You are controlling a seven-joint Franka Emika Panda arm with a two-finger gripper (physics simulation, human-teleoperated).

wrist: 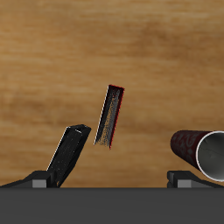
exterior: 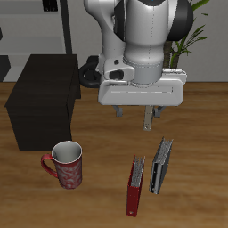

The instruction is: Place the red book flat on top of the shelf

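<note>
The red book [exterior: 135,185] stands upright on its edge on the table near the front edge; in the wrist view [wrist: 110,115] it shows as a thin dark slab with a red rim. The shelf [exterior: 40,98], a dark blocky cabinet with a flat top, stands farther back at the table's side. My gripper [exterior: 134,118] hangs open and empty above the table, behind the red book and well apart from it. Its two fingertips [wrist: 39,178] show wide apart in the wrist view.
A dark grey-black book [exterior: 160,165] stands upright close beside the red book, also in the wrist view [wrist: 68,153]. A red patterned mug [exterior: 65,165] stands in front of the shelf and shows in the wrist view [wrist: 199,149]. A grey rack [exterior: 36,27] and a plant [exterior: 185,40] stand at the back.
</note>
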